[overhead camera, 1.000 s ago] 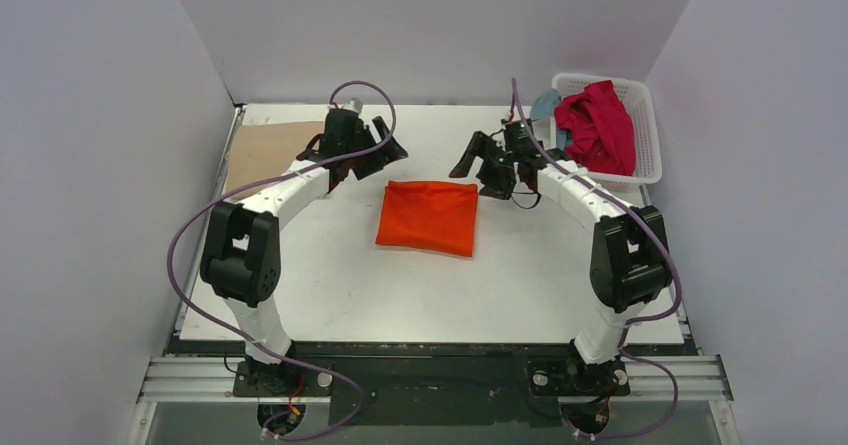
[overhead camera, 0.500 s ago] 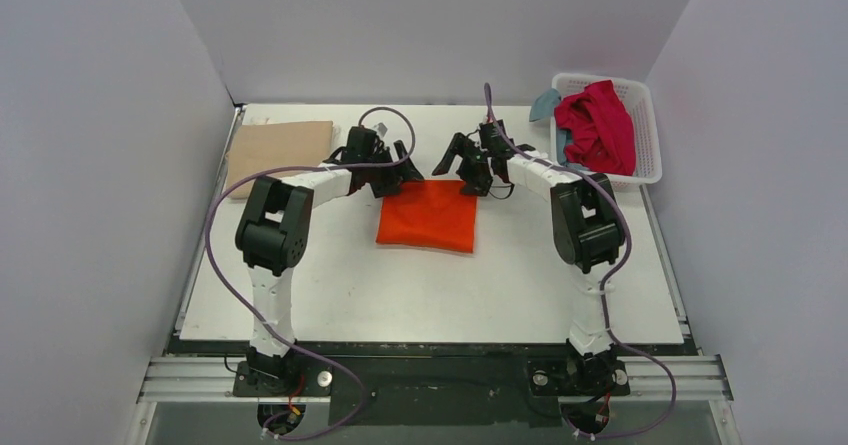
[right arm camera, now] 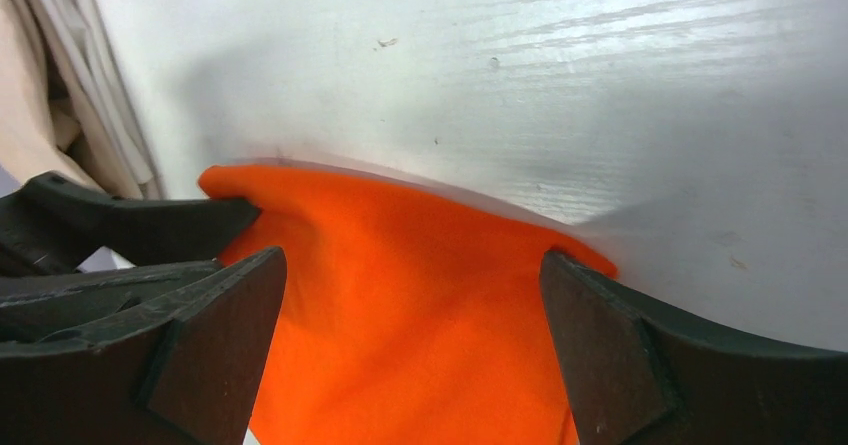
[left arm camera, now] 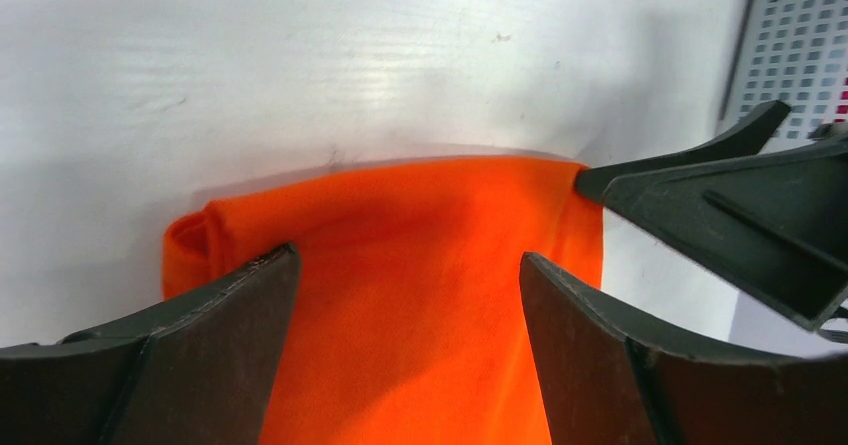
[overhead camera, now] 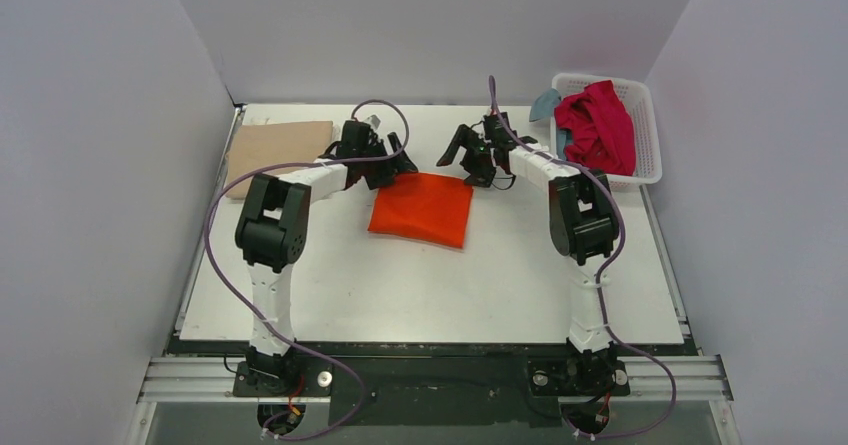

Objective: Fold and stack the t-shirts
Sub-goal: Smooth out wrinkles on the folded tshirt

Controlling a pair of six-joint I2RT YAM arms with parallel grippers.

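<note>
At far edge | orange t-shirt (overhead camera: 422, 210) shifted left | left gripper (left arm camera: 405, 265), right gripper (right arm camera: 412, 260) spread wide | probably sliding toward tan t-shirt (overhead camera: 278, 153).

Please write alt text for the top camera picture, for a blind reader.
Two robot arms reach over a white table, the open left gripper and open right gripper at the far corners of a folded orange t-shirt. A tan t-shirt lies flat at far left; a white basket at far right holds a red t-shirt.

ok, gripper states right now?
Left gripper: open, over the orange shirt, holding nothing.
Right gripper: open, same shirt, holding nothing.
</note>
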